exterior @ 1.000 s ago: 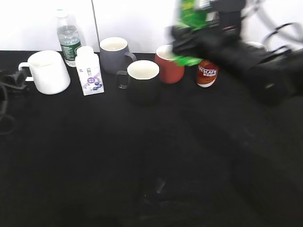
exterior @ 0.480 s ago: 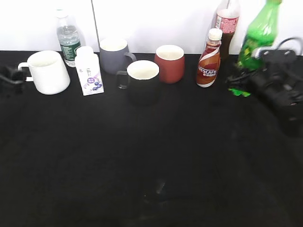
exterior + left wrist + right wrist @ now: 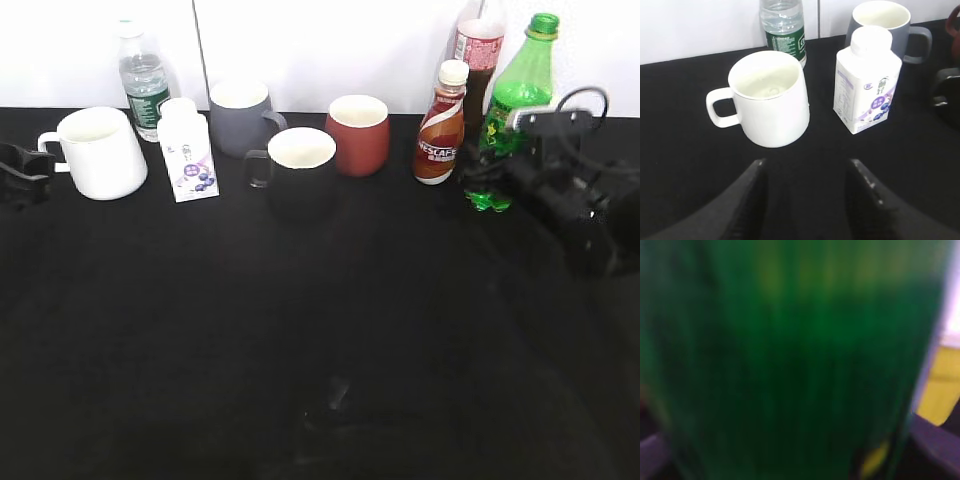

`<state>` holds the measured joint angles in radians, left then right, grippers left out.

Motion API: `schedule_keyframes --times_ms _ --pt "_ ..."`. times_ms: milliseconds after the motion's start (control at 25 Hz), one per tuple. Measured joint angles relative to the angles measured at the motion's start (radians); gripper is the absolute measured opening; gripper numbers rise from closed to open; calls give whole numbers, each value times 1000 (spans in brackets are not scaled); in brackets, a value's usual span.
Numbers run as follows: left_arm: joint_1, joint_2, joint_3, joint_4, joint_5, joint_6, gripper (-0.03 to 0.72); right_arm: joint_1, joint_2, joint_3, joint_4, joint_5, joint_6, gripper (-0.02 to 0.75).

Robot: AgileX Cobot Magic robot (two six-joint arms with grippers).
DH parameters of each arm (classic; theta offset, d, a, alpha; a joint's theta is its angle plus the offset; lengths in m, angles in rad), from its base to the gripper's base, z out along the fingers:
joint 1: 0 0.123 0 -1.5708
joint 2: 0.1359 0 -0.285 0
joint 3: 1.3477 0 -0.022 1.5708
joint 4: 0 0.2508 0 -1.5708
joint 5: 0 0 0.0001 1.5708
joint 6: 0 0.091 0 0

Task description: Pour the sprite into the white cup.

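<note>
The sprite [image 3: 522, 85] is a green bottle with its cap on, standing upright at the back right. My right gripper [image 3: 492, 172] is opening round its lower body. In the right wrist view the sprite [image 3: 790, 360] fills the frame as a green blur and hides the fingers. The white cup [image 3: 100, 152] stands at the far left with its handle to the left. My left gripper [image 3: 38, 168] is raised just left of it. In the left wrist view the left gripper [image 3: 807, 172] is open and empty, with the white cup [image 3: 771, 97] just ahead of the fingertips.
Along the back stand a clear water bottle [image 3: 145, 85], a white milk carton [image 3: 188, 150], a grey mug [image 3: 240, 115], a black mug [image 3: 298, 170], a red mug [image 3: 358, 133], a Nescafe bottle [image 3: 440, 125] and a cola bottle [image 3: 478, 50]. A black cloth covers the table.
My right arm has carried the sprite from high over the red mug back to the right, turning it from tilted to upright beside the Nescafe bottle. The left gripper moved a short way across and rose a little.
</note>
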<state>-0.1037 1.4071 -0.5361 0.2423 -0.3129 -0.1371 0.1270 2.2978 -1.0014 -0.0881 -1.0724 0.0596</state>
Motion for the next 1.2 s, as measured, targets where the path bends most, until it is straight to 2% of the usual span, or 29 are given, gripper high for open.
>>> schedule_keyframes --times_ms 120,280,360,480,520,560,600,760,1000,1080,1120,1200 --pt "0 -4 -1 -3 47 -17 392 0 -65 39 2 80 -1 589" --pt "0 -59 -73 -54 351 -19 392 0 -214 159 2 268 -2 589" --pt "0 -60 -123 -121 575 -19 409 0 -346 172 -6 579 5 589" --pt "0 -60 -169 -171 893 -11 440 0 -528 88 33 1410 34 589" --pt "0 -60 -175 -206 993 24 442 0 -559 54 65 1648 12 589" --pt "0 -62 -175 -250 1098 72 442 0 -587 29 88 1825 -14 589" --pt "0 -81 -175 -294 1181 113 442 0 -619 20 97 1935 -32 589" --pt "0 -341 -175 -337 1377 155 442 0 -884 20 115 2086 -51 589" --pt "0 -925 -171 -343 1457 162 440 0 -1445 22 126 2136 -54 585" --pt "0 -1057 -105 -343 1455 162 439 0 -1613 95 119 2137 -54 583" --pt "0 -1107 -55 -342 1453 162 438 0 -1698 176 102 2137 -54 583" --pt "0 -1154 -32 -308 1408 164 438 0 -1859 345 74 2132 -54 583"
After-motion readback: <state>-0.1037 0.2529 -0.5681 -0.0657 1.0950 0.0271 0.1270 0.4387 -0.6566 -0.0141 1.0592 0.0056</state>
